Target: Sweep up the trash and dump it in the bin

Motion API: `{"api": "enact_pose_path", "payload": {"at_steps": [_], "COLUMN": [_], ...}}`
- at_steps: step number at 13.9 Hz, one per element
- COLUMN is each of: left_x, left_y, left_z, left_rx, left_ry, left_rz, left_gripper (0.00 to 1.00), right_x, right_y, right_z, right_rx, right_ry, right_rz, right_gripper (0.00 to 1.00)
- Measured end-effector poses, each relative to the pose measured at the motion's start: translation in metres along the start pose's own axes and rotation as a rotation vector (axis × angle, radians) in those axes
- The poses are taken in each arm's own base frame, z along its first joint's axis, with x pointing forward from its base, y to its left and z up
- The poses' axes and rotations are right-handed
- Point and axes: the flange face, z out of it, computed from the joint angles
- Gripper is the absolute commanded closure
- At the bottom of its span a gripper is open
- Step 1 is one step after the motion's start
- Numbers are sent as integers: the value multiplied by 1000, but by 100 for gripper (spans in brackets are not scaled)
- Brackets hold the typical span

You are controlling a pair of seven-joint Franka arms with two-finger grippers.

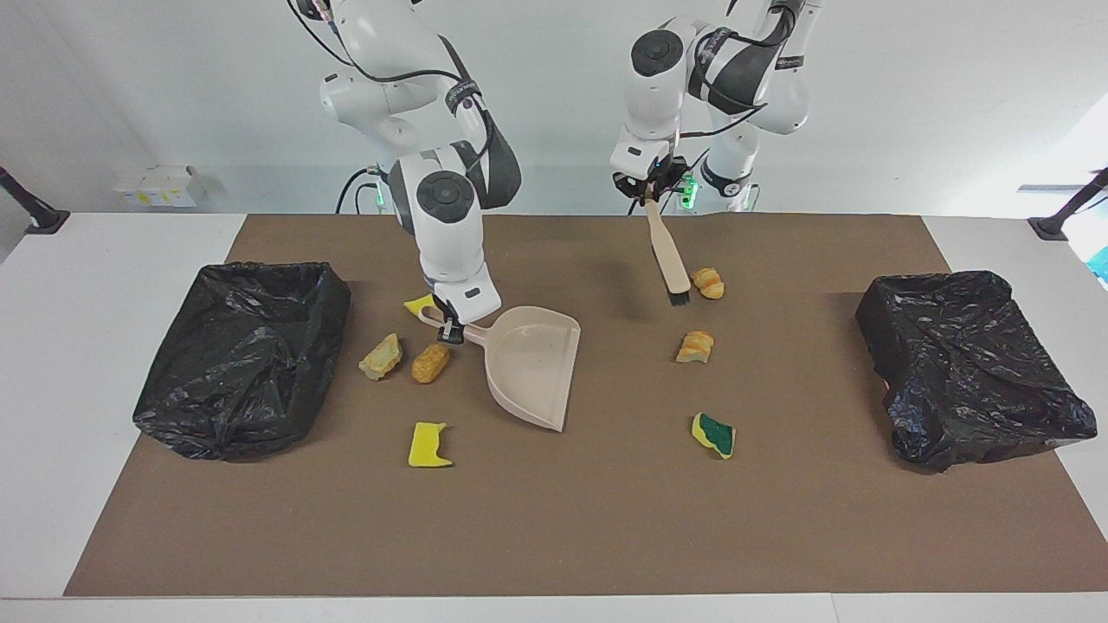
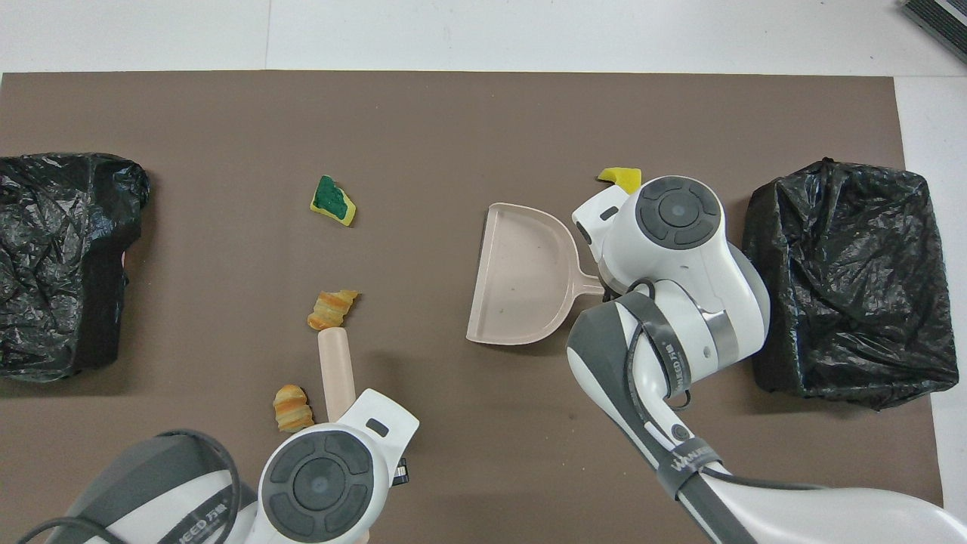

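So I'm in the sweep step, nothing's in the dustpan (image 1: 530,374) yet. My left gripper (image 1: 647,192) is clamped on the brush (image 1: 668,256), bristles hanging beside a bread lump (image 1: 709,283) near the robots' edge of the mat (image 1: 606,519). My right gripper (image 1: 451,332) is clamped on the dustpan's handle mid-mat. Trash (image 1: 696,346) lies scattered both sides. Next, I'd guess, brush down and pan mouth close.

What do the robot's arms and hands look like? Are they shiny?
Both arms are smooth glossy white with dark grey joints and round grey caps. Black cables loop along them, and grey bands carry small lettering. The left hand and right hand are small, black and two-fingered. A green light glows near one base.
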Motion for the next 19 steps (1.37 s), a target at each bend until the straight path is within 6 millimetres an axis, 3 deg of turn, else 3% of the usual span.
{"api": "enact_pose_path", "payload": {"at_steps": [5,10,15,19], "left_x": [31,23,25,34], "left_y": [-64,-98,-99,-77], "left_z": [28,60,86,106], "left_rx": [28,45,-7,-90], "left_ry": [-59,-97,-138,-153], "left_rz": [-177,-260,-333,-363], "left_gripper": [100,100,100,100], "right_x": [11,6,19,12], "right_y": [-18,-28,-41,-39], "right_z": [5,13,10,15], "right_rx": [-31,-11,-10,14], "right_ry": [11,-1,-5,16], "right_rz": [-94,-131,-251,-227], "right_gripper": [100,100,100,100]}}
